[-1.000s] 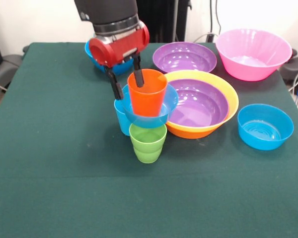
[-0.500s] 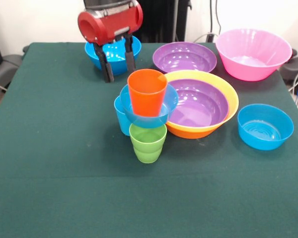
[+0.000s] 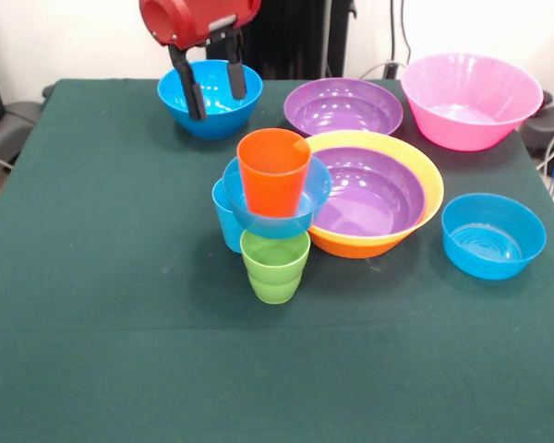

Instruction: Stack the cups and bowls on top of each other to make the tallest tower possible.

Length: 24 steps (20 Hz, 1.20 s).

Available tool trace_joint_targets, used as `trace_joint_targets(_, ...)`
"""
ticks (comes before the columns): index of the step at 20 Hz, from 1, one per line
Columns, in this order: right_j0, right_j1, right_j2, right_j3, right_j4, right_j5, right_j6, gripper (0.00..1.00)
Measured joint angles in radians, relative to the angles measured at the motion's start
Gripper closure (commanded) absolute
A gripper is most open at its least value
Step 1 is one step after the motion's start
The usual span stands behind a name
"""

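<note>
Hanging high over the table, in front of its back edge, gripper (image 3: 214, 101) empty, two dark fingers (image 3: 195, 100) spread apart, tips in front of a blue bowl (image 3: 209, 99) that sits on the green cloth table (image 3: 92, 277). Landmark: orange cup (image 3: 273, 172). Gripper is up and left of the orange cup, well apart from it, touching nothing that can be made out. Light blue cup (image 3: 226, 220) just left of the orange cup and lower, upright on the cloth, mostly hidden by the tower. Tower: green cup (image 3: 275, 268) upright at bottom, small blue bowl (image 3: 277, 217) on its rim, orange cup standing in that bowl, upright. Right of the orange cup, touching or nearly touching the tower's bowl, orange-yellow bowl (image 3: 420, 180) with a purple bowl (image 3: 365, 194) nested inside it. Behind and right of the orange cup, second purple bowl (image 3: 343, 106) alone on the cloth. Far right behind, pink bowl (image 3: 471, 100) at the table corner. Right and slightly below the orange cup, another blue bowl (image 3: 493, 235), well apart, empty.
</note>
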<state>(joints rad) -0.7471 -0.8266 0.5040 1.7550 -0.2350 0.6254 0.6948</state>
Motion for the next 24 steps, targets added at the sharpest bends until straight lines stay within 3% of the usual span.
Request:
trace_joint_targets(7,-0.03,-0.004,0.0,-0.078,-0.003,0.198,0.0,0.0)
trace_joint_targets(13,-0.057,0.026,0.0,-0.254,-0.061,0.378,0.0,0.0)
trace_joint_targets(18,-0.057,0.079,0.001,-0.384,-0.117,0.441,0.0,0.0)
trace_joint_targets(24,-0.057,0.162,0.004,-0.508,-0.135,0.459,0.0,0.0)
